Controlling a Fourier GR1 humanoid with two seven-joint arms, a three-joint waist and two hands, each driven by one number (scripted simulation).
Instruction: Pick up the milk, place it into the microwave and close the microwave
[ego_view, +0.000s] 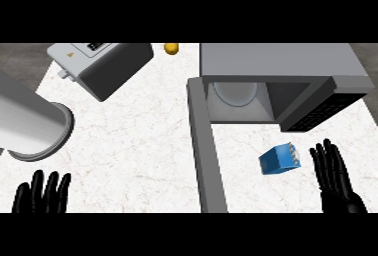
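Note:
The milk is a small blue carton lying on the white counter in front of the microwave. The grey microwave stands at the back right, its cavity showing a round glass plate. Its door hangs open, reaching toward the counter's front edge left of the carton. My right hand is open with fingers straight, just right of the carton and not touching it. My left hand is open at the lower left, fingers up, resting.
A grey toaster sits at the back left. A large metal cylinder lies at the left edge. A small yellow object sits at the back, between the toaster and the microwave.

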